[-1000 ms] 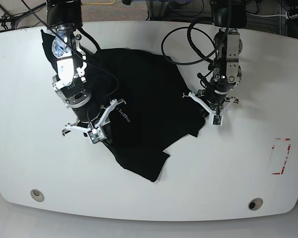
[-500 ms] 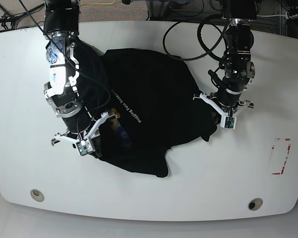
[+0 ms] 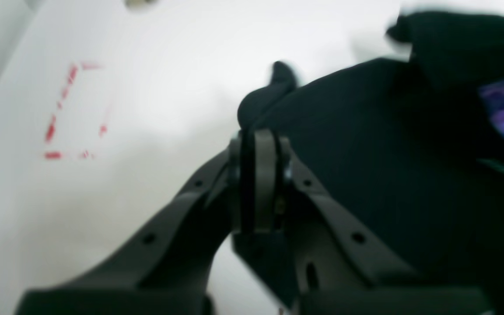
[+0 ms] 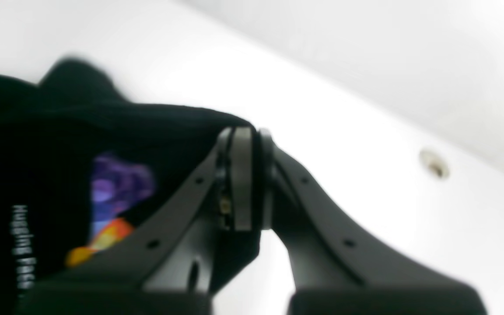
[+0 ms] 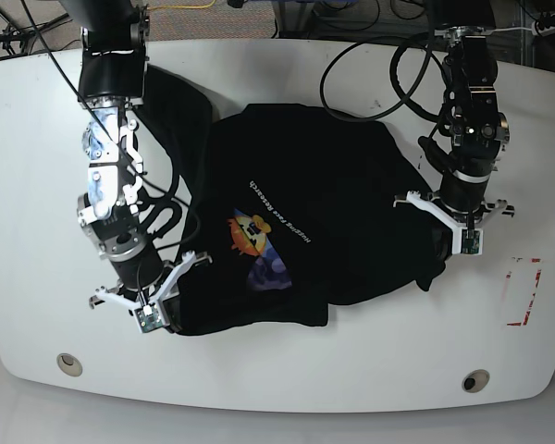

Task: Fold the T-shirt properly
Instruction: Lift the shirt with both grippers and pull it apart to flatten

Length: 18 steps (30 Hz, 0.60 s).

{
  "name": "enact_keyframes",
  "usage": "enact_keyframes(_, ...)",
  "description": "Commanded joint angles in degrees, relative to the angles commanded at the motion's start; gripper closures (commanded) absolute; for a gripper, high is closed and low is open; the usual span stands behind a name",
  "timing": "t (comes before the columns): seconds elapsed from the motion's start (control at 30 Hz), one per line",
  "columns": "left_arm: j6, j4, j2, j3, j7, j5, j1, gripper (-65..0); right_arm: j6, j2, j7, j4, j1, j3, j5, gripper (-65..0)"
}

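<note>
The black printed T-shirt point(image 5: 305, 222) lies mid-table. Both the left gripper point(image 5: 464, 242) and right gripper point(image 5: 149, 319) have jaws clamped on its edges. Pull outward evenly, keeping fabric taut and flat.

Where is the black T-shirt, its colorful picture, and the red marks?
T-shirt point(image 5: 342, 185), base view, bare black chest fabric.
Colorful picture point(image 5: 257, 242), base view, middle of the print.
Red marks point(image 5: 523, 291), base view, its right edge on the table.
</note>
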State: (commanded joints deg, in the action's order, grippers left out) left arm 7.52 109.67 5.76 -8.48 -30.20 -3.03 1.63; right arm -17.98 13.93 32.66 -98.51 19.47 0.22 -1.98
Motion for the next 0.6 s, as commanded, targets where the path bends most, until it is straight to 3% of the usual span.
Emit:
enact_keyframes(0.2, 0.00, 0.00, 1.85, -0.53, -4.13, 0.00, -6.77, 0.0, -0.09, 0.70, 0.00, 4.75, 6.24, 0.00, 0.00, 0.0)
enact_keyframes(0.47, 0.00, 0.18, 2.02, -2.29, -8.00, 0.00, -17.58, 0.0, -0.18, 2.29, 0.00, 9.76, 14.07, -0.35, -0.09, 0.0)
enact_keyframes(0.57, 0.00, 0.44, 2.11, -3.43, -9.93, 0.00, -21.80, 0.0, -1.76, 2.37, 0.09, 11.08, 16.88, -0.35, 0.00, 0.0)
enact_keyframes(0.6, 0.00, 0.97, 2.73, -3.69, -11.08, 0.00, -23.82, 0.0, -2.99, 2.46, 0.09, 11.52, 18.37, -0.26, 0.00, 0.0)
